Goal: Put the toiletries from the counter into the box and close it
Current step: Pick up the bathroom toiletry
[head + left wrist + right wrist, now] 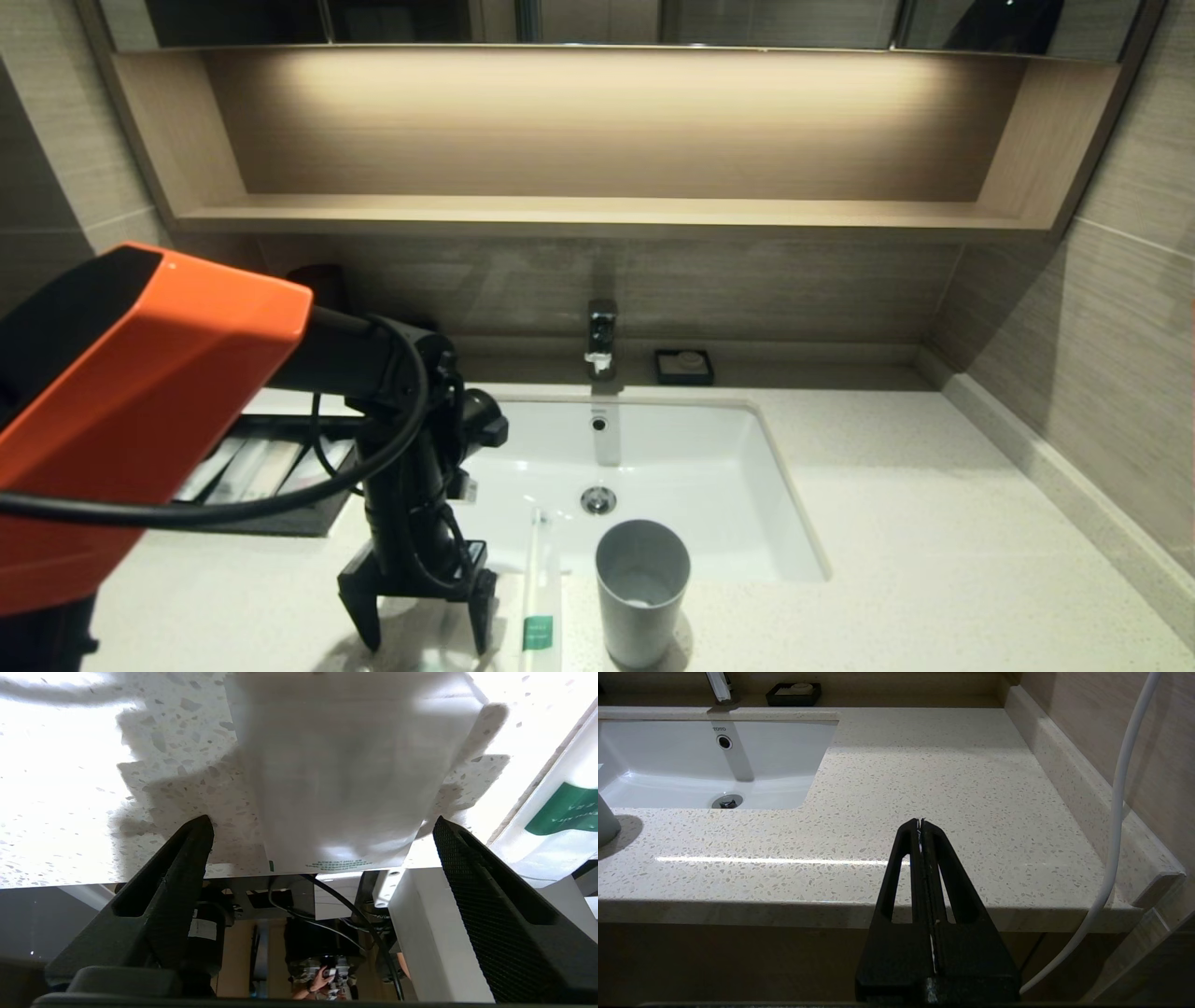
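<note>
1. Across the whole view: counter [915,523] of pale speckled stone with white sink [709,523] set in it; wooden shelf niche [597,210] above; tap [602,338] and small black soap dish [684,367] at the back.
2. Box [271,471] at the left of the sink, drawer pulled out, several pale items already lying in its compartments — mostly hidden behind the left arm.
3. Left gripper [425,623] points down at the counter's front edge, jaws spread wide, holding nothing; right gripper [920,826] parked off the counter's front edge, jaws pressed together, empty.
4. Grey cup [641,593] stands just beside the stick, near the front edge.
5. Flat translucent packet [341,774] lies on the counter between the open fingers; paper-wrapped stick [540,597] with green band just beside, one end over the sink rim.
6. Risks: packet is thin and flat, so fingers may close on stone and slide over it; it sits at the edge, so a nudge could push it off; the fingertip nearest the stick may knock it into the sink.
</note>
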Motion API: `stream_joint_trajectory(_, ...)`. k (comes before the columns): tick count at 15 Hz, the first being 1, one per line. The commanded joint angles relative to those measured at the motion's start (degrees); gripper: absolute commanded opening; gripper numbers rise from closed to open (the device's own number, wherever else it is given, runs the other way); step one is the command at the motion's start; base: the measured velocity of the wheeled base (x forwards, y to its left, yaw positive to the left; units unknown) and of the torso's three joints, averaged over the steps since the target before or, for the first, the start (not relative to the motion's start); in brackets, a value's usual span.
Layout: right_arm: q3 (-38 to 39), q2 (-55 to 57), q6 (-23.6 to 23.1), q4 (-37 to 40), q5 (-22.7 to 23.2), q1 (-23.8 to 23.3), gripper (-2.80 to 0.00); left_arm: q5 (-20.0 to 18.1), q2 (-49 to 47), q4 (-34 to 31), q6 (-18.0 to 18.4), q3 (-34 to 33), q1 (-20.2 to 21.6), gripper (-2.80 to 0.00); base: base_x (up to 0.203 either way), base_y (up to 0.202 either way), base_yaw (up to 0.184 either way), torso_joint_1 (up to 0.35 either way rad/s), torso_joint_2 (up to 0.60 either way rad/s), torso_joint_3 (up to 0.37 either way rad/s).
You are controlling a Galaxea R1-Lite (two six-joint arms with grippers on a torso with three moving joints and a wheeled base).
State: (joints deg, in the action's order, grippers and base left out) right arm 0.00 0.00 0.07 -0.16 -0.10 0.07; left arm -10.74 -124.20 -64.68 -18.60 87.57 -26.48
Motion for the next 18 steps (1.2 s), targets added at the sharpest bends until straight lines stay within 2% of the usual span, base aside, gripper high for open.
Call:
stream_joint_trajectory(1,0.09,-0.09,0.01,-0.02,0.01,0.01,-2.80,-0.07,0.01,-0.35,-0.12,-0.03,0.02,-2.80,0.000,0.000,0.000,0.000,0.00,0.000)
stream_joint_trajectory(13,0.09,-0.08,0.01,-0.02,0.01,0.01,-2.80,0.14,2.59,-1.55,-0.14,-0.03,0.73,-2.80,0.000,0.000,0.000,0.000,0.00,0.000)
stream_joint_trajectory(15,0.09,-0.09,0.01,-0.02,0.01,0.01,-2.80,0.92,4.53,-1.84,-0.12,0.03,2.20,-2.80,0.000,0.000,0.000,0.000,0.00,0.000)
stream_joint_trajectory(18,0.09,-0.08,0.01,-0.02,0.01,0.01,-2.80,1.59,5.94,-4.42,-0.12,2.89,6.62,-2.80,0.000,0.000,0.000,0.000,0.00,0.000)
